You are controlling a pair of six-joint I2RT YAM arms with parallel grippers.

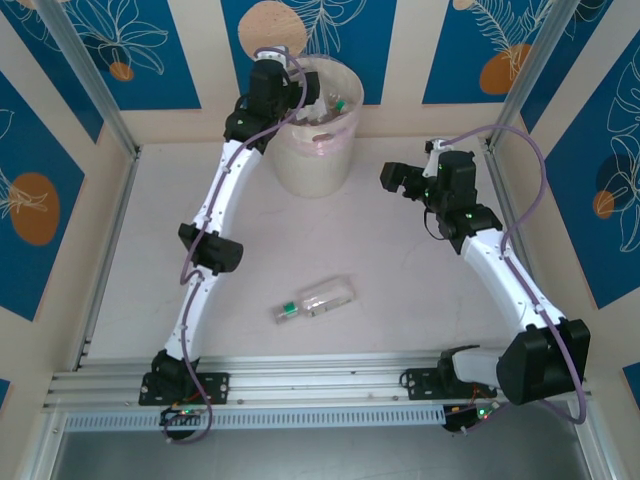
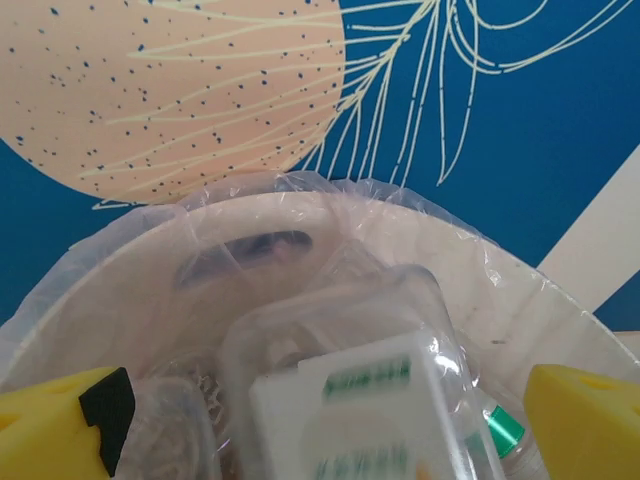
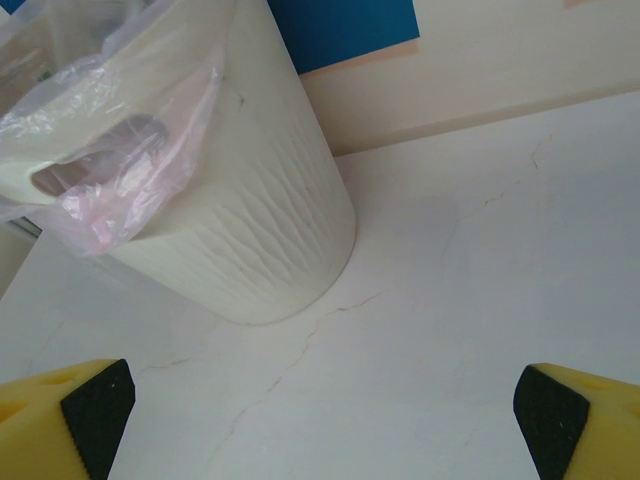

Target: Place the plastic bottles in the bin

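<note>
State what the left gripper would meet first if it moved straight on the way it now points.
The left gripper would most likely meet the clear plastic container just ahead between its open jaws, inside the bin; depth is unclear.

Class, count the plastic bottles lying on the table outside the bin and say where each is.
1. The bottle lies on its side near the front middle of the table. More sit inside the bin, too jumbled to count.
</note>
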